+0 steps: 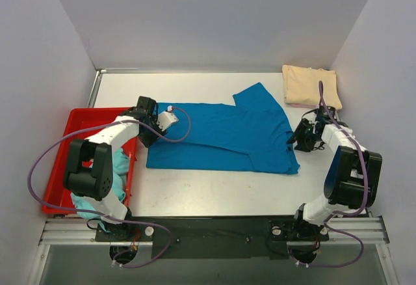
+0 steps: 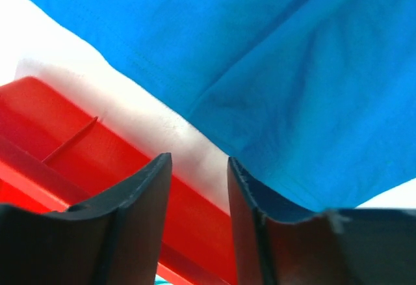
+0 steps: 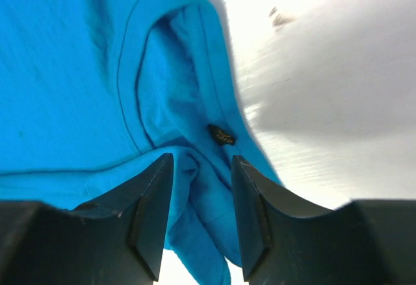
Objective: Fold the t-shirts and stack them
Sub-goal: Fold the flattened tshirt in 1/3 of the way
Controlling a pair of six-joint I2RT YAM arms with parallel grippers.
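Note:
A deep blue t-shirt (image 1: 224,135) lies spread across the middle of the table, one sleeve pointing to the back. My left gripper (image 1: 148,139) hovers at its left edge, open; between its fingers (image 2: 195,158) only table and tray show, with the blue cloth (image 2: 273,70) beside the right finger. At the shirt's right edge, by the collar, my right gripper (image 1: 296,140) is open, and a loose fold of the collar cloth (image 3: 195,187) lies between its jaws (image 3: 201,158), unpinched. A cream-beige t-shirt (image 1: 311,86) sits folded at the back right. A teal t-shirt (image 1: 120,168) is bunched in the tray.
A red plastic tray (image 1: 78,119) stands at the table's left edge, its rim (image 2: 58,135) close under my left gripper. Grey walls close the table in on the left, back and right. The arm bases and cables run along the near edge.

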